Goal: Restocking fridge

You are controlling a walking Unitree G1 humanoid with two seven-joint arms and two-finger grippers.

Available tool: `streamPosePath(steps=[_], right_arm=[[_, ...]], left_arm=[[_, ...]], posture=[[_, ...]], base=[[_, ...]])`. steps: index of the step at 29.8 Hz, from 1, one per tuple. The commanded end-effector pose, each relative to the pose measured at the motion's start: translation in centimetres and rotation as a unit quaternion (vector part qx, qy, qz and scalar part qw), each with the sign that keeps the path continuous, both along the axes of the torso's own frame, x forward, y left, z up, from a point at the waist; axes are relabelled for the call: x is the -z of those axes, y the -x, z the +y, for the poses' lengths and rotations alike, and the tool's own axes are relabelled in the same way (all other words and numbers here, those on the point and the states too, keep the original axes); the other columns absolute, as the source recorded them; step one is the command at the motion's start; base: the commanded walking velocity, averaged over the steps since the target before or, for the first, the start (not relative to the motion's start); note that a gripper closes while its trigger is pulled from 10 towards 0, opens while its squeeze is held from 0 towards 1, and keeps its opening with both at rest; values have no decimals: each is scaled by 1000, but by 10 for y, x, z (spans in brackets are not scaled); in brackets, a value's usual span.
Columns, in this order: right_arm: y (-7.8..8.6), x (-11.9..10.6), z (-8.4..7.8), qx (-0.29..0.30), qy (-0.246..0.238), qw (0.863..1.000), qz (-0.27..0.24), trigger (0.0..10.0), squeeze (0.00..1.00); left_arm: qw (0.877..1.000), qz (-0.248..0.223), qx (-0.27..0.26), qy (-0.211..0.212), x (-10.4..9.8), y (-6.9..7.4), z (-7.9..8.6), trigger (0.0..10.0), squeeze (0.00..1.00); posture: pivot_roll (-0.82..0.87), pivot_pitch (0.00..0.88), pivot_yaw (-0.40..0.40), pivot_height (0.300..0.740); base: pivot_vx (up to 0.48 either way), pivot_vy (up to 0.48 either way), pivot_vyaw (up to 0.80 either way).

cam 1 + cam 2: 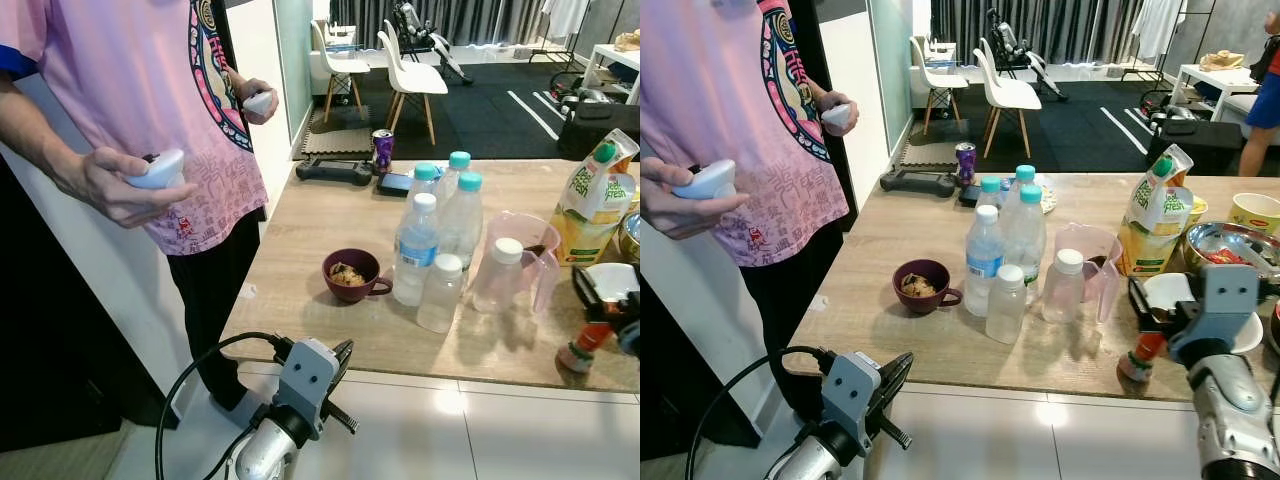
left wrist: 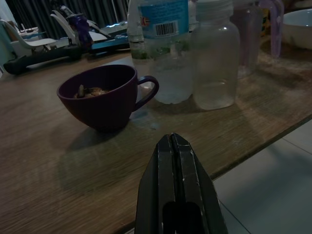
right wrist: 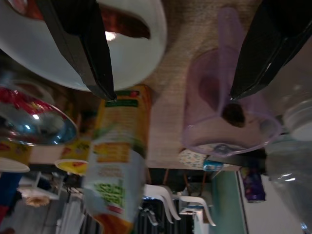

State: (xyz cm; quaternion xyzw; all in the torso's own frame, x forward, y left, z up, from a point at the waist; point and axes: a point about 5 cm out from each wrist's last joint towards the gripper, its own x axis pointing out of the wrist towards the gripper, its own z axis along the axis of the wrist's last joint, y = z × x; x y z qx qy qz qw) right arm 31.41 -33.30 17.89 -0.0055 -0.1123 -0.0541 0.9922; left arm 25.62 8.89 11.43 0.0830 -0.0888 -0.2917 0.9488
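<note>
Your right gripper (image 1: 1152, 312) hangs over the near right part of the wooden table (image 1: 890, 240) with its fingers spread wide, framing the juice carton (image 3: 117, 161) and the purple plastic jug (image 3: 229, 112) in the right wrist view, so the carton looks like the item you are lining up on. It stands upright toward the table's right side (image 1: 1160, 212), just beside the jug and to the left of a steel bowl (image 1: 1225, 243); a white bowl (image 1: 1168, 292) sits directly under your wrist and a small orange-capped bottle (image 1: 1140, 358) stands at the table's near edge. Bring the gripper forward over the white bowl, keep the fingers apart until the carton's body sits squarely between them, and grip it low on its flat sides instead of at the folded top, which will likely crush. Watch the jug's handle on the inner side; clipping it could push it into the cluster of water bottles (image 1: 1002, 240). Your left gripper (image 2: 171, 146) has its fingers pressed together, low at the table's near edge and pointing at the purple cup (image 2: 105, 95); leave it parked there. A person (image 1: 190, 120) holding controllers stands at the table's left end, well clear of your reach.
</note>
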Motion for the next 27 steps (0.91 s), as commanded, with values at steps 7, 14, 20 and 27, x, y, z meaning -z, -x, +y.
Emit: streamPosePath(steps=[7, 14, 20, 27], right_arm=[[4, 9, 10, -71, -42, 996, 17, 10000, 267], [4, 9, 56, -198, -42, 979, 18, 10000, 204], [7, 3, 67, -201, -47, 978, -7, 10000, 157], [13, -3, 60, -175, -33, 984, -27, 10000, 153]], left_arm=[[1000, 2, 5, 0, 0, 1, 0, 10000, 0], [1000, -2, 3, 0, -2, 0, 0, 10000, 0], [1000, -3, -1, -1, -2, -1, 2, 10000, 0], [1000, -3, -1, -2, -2, -1, 2, 10000, 0]], posture=[[44, 114, 39, 740], [48, 112, 36, 740], [49, 113, 37, 740], [47, 113, 41, 740]], base=[[0, 0, 0], [0, 0, 0], [0, 0, 0], [0, 0, 0]])
